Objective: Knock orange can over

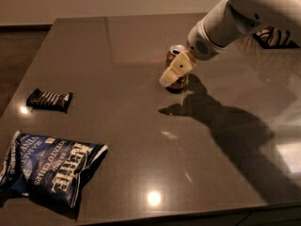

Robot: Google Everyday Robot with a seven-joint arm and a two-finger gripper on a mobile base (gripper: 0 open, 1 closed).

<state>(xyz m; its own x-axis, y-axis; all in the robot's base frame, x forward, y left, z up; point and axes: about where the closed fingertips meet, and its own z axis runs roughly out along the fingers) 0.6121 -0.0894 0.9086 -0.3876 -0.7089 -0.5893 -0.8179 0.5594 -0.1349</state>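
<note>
The orange can (pixel 174 55) stands upright on the dark table (pixel 141 121), towards the back middle, with its silver top showing. My gripper (pixel 170 75) comes in from the upper right on a white arm. Its pale fingers (pixel 176 69) lie across the front of the can and hide most of the can's body. The gripper appears to be touching the can.
A dark candy bar (pixel 49 100) lies at the left of the table. A blue chip bag (pixel 47 167) lies at the front left corner. The arm's shadow falls across the right side of the table.
</note>
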